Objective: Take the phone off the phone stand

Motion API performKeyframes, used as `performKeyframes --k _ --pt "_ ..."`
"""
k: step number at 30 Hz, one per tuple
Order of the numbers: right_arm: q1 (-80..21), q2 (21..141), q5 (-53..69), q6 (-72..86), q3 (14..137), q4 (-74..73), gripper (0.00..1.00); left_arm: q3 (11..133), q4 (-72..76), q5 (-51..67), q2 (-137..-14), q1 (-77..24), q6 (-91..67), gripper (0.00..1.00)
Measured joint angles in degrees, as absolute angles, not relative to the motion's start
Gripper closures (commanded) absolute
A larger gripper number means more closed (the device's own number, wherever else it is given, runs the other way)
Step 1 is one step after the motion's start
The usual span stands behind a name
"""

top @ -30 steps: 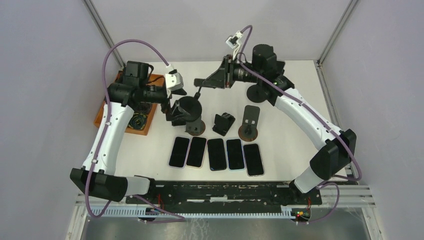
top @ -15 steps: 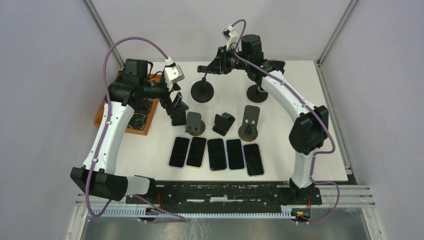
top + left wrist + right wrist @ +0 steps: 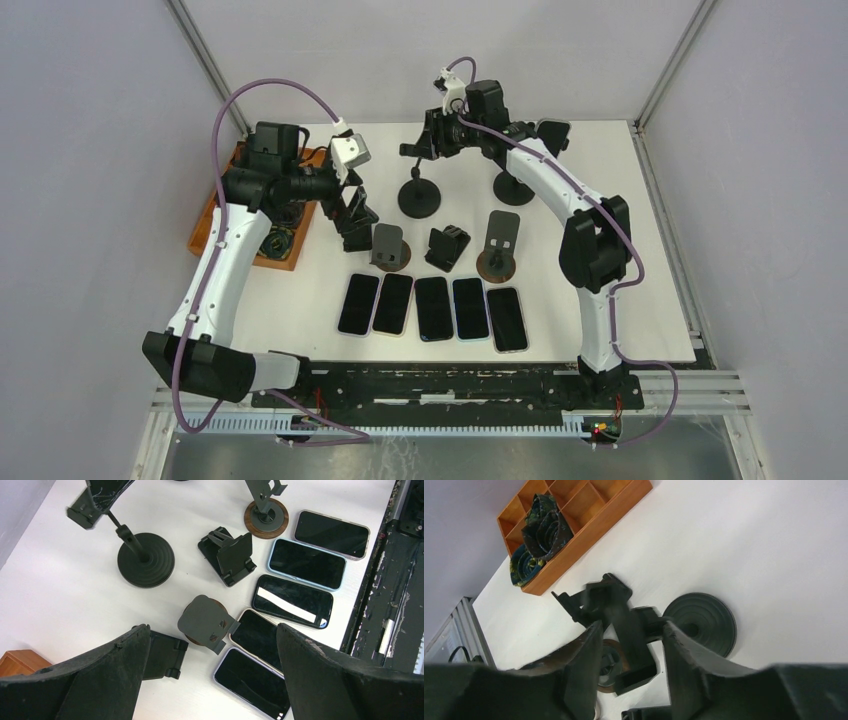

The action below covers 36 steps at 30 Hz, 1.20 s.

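The right gripper [image 3: 631, 625] is letting go of the top part of the tall stand [image 3: 418, 198]. Its two fingers are opening away from the stand's black holder. The stand's round foot sits on the desk [image 3: 650, 250], toward 12 o'clock from the middle. In the wrist view the holder is dark and a bit blurry. I see no phone in it. From above, the gripper hides part of the holder.

The left gripper [image 3: 210, 628] is wide open and holds nothing. It hangs over the desk toward 9 o'clock. Its big fingers block the bottom corners of its own view.

Five phones [image 3: 433, 308] lie flat in a row at 6 o'clock, side by side with dark screens. In the left wrist view the nearest one is partly cut off by a finger.

Just past the phones, toward 12 o'clock, three small stands are in a line: a round-foot stand [image 3: 207, 622], a folding stand [image 3: 227, 555] and a wood-foot stand [image 3: 265, 512]. Another little black stand [image 3: 162, 655] is half hidden behind the left finger.

A wooden tray [image 3: 594, 534] sits at 9 o'clock with dark rolled things inside; what they are is hard to make out.
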<state>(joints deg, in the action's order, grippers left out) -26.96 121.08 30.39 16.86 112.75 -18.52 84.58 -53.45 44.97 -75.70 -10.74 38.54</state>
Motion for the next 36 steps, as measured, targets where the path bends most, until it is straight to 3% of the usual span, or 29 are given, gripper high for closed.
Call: performKeyframes --k 3,10,18,26,31,36 --pt "-27.0 121.1 28.8 15.6 113.5 -18.9 0.02 84.6 -53.4 45.0 -75.7 -10.7 38.1 0.0" --pt "-25.5 117.6 25.3 12.8 117.0 -20.8 0.02 84.1 -53.5 46.0 -75.7 -10.7 38.1 0.0" --pt "-15.7 96.3 25.1 12.2 112.4 -16.4 0.02 83.6 -54.4 49.9 -75.0 -10.7 38.2 0.0" --pt "-1.2 73.5 28.3 12.6 83.2 -6.1 0.02 83.6 -56.9 50.1 -75.0 -10.7 40.8 0.0" --pt "4.5 72.3 28.7 14.5 68.6 -4.7 0.02 83.6 -58.3 50.2 -75.2 -10.7 41.9 0.0" --pt "6.7 72.8 28.9 15.9 63.6 -3.1 0.02 83.7 -59.3 50.2 -75.4 -10.7 42.8 0.0"
